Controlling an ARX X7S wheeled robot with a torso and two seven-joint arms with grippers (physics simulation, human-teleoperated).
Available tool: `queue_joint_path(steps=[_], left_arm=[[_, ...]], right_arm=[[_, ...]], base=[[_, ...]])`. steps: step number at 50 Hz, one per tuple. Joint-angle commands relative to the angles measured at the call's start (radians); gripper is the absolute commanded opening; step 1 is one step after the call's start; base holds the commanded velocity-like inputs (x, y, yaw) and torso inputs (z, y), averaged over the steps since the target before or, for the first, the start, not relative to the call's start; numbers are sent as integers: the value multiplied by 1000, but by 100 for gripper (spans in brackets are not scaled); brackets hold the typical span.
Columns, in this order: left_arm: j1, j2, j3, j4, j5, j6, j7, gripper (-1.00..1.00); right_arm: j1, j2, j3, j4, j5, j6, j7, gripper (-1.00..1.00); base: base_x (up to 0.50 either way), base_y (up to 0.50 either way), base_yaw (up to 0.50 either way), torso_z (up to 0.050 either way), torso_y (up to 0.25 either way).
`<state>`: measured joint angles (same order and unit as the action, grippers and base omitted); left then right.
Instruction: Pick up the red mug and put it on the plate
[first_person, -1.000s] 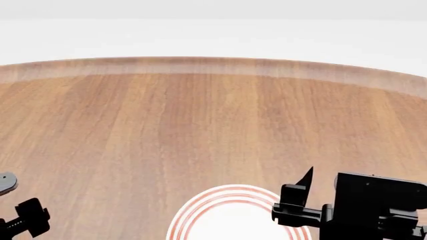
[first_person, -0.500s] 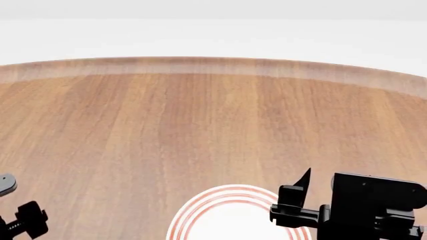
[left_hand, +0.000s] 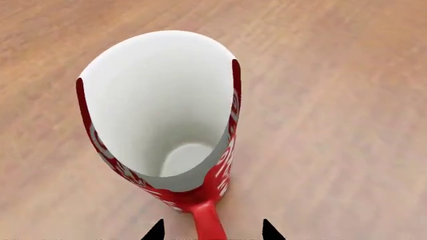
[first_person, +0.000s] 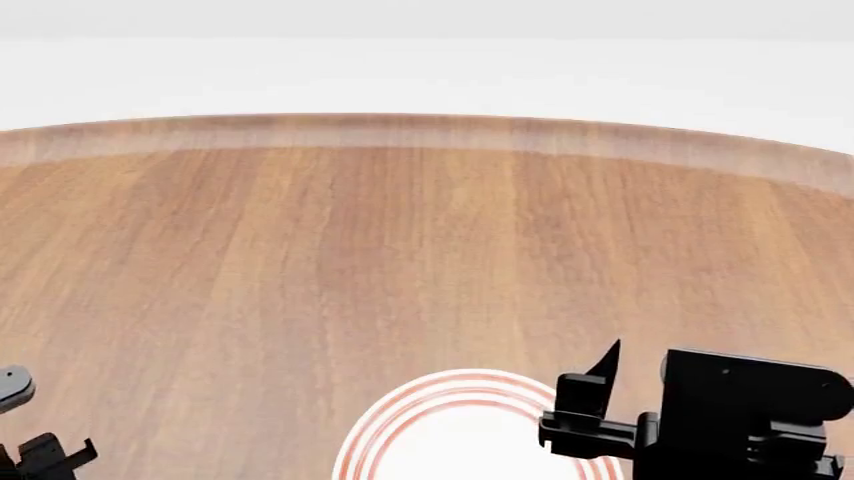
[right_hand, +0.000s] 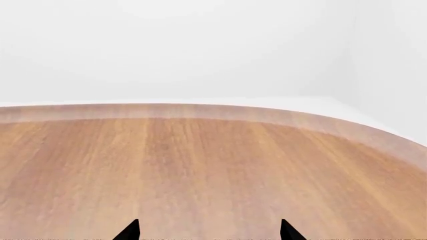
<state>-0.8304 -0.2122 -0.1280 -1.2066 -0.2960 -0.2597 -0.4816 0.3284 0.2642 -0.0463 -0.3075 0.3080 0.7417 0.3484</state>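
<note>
Left wrist view shows my left gripper (left_hand: 212, 231) spread open, straddling the handle of the red mug (left_hand: 163, 120), which stands upright on the tabletop (left_hand: 347, 100); nothing is grasped. My right gripper (right_hand: 208, 231) hangs open and empty. The plate (first_person: 461, 430) waits at the near edge.
</note>
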Motion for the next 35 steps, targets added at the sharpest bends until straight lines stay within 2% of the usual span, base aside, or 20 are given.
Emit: queue_joint_path(steps=[1, 7, 13, 17, 22, 35], left_arm=[[-25, 19, -28, -95, 38, 63, 41, -100], [3, 23, -25, -29, 41, 42, 36, -100], [125, 35, -17, 278, 25, -114, -1, -100], [211, 34, 27, 524, 22, -207, 30, -100], [266, 22, 79, 721, 16, -320, 53, -100], [273, -5, 200, 893, 14, -437, 139, -100]], right_arm=[[0, -20, 25, 21, -9, -15, -22, 100], [1, -21, 25, 28, -6, -19, -21, 100], [2, -21, 22, 35, -4, -23, -21, 100], [2, -21, 22, 35, -2, -23, -18, 100], [0, -20, 23, 37, 2, -26, -19, 100], [-1, -18, 24, 34, 11, -24, -14, 100]], base=[[0, 0, 0, 0, 0], [0, 0, 0, 0, 0], [0, 0, 0, 0, 0], [0, 0, 0, 0, 0], [0, 0, 0, 0, 0], [0, 0, 0, 0, 0]])
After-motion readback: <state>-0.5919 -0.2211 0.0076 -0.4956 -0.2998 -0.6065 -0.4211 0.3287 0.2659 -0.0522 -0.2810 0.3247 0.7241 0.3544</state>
